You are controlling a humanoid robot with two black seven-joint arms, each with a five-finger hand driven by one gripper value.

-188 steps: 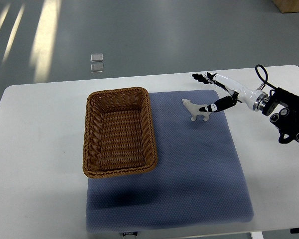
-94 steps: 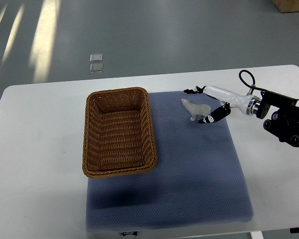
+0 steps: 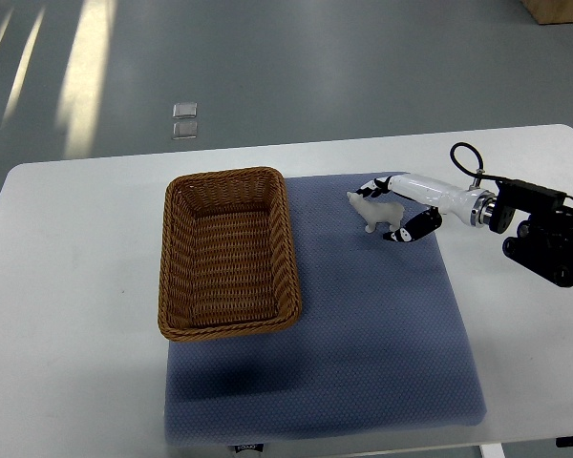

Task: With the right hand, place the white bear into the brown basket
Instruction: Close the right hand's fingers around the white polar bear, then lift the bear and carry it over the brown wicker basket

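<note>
the white bear (image 3: 373, 210) stands on the blue mat (image 3: 363, 324) near its far edge, just right of the brown basket (image 3: 226, 254) at the mat's far left corner. the right hand (image 3: 390, 209) comes in from the table's right edge, fingers (image 3: 372, 185) curling over the bear's back and thumb below, closing around it but seemingly not yet clamped. best to close evenly on the body, then lift clear of the basket's rim before crossing left
</note>
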